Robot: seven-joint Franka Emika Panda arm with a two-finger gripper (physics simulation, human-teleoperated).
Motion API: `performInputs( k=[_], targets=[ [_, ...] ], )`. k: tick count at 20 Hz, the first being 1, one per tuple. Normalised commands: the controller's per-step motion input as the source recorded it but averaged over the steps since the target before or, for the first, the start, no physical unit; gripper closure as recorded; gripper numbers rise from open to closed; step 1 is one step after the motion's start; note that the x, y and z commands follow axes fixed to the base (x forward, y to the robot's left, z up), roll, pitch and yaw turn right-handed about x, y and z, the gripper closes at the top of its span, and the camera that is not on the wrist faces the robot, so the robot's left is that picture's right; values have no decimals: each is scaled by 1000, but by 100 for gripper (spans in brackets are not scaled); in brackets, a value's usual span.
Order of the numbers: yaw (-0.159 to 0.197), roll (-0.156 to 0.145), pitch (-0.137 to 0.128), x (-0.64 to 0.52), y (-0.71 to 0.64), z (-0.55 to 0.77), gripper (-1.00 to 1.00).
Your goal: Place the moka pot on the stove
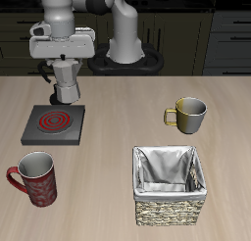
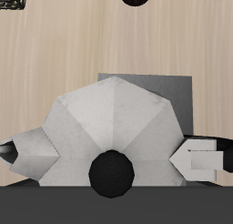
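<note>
One rigid, likely weighty metal moka pot (image 1: 66, 83) hangs above the table just behind the stove (image 1: 54, 124), seemingly clamped by the gripper (image 1: 65, 66) near its top (smooth facets could slip).

stove (image 2: 173, 96) mostly hidden behind moka pot (image 2: 114, 127) in wrist view; claw fingertips unseen

A pale wooden tabletop (image 1: 118, 137) with fine lengthwise grain is filling the foreground under soft, even light, while dark cabinets (image 1: 221, 34) with slim pale drawer handles are lining the shadowy back of the room behind it.
</note>
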Motion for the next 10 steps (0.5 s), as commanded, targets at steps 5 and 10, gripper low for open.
performInputs(
  k=[5, 10],
  targets=[
    [-14, -7, -11, -33, -183, 7, 100],
    [-5, -9, -16, -31, -183, 42, 100]
  ],
)
